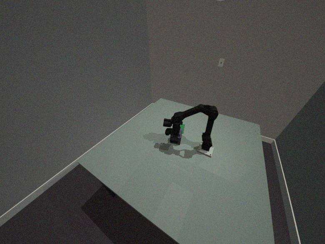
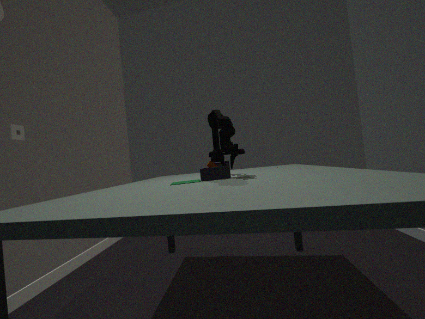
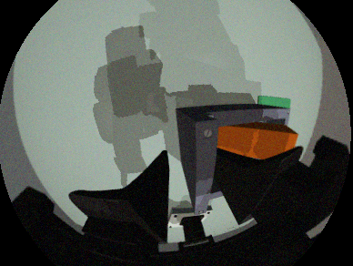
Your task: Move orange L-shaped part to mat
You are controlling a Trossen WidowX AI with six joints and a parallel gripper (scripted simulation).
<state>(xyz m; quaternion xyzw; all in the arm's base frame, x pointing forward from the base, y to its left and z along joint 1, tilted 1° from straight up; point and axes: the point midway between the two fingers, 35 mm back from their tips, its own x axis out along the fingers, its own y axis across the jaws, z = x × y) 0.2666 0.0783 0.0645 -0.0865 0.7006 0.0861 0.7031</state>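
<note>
Gripper (image 3: 199, 199) jaws half-open, holding nothing, pressing part (image 3: 257, 139) in tray (image 3: 196, 156). Keep push steady til far end tips up enough to pinch.

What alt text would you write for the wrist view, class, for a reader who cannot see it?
An orange part tips up out of the dark grey tray, seen close through a round lens. The gripper, part open and holding nothing, has black fingers framing the bottom. A green mat edge shows beyond the tray, with arm shadows on the pale table.

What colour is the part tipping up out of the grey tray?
Orange part; clearest in the wrist view, raised above the tray.
</note>
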